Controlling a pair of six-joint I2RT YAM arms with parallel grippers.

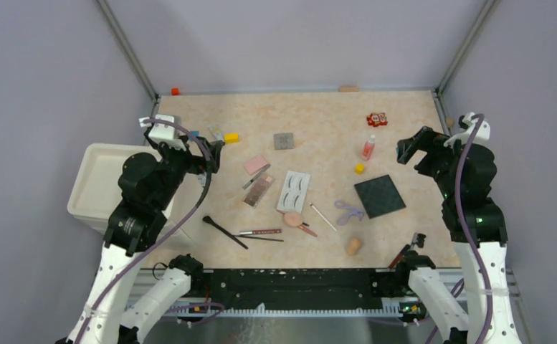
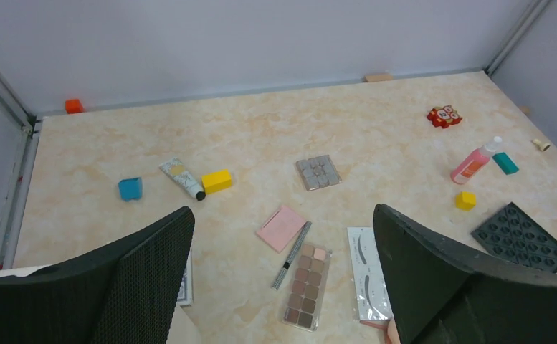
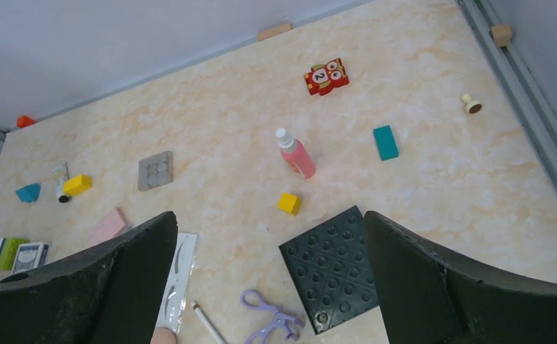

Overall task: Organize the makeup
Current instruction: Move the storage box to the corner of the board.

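Centre of counter [image 1: 318, 122]: compact [image 1: 256, 164] behind eyeshadow palette [image 1: 259, 190]; eyelash card [image 1: 294, 190] just right of the palette.
Near side: brush [image 1: 224, 231] to the left; puff [image 1: 292, 218] at the card's near end; sponge [image 1: 353, 246] further right, by the front edge.
Right: curler [image 1: 348, 211] just left of studded mat [image 1: 379, 196].
Left edge: bin [image 1: 100, 179] beside the counter.

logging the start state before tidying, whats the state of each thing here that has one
left gripper, open
right gripper, open
bin, nothing in the part that shows
palette, pans uncovered
compact, shut
bottle, capped
tube, capped
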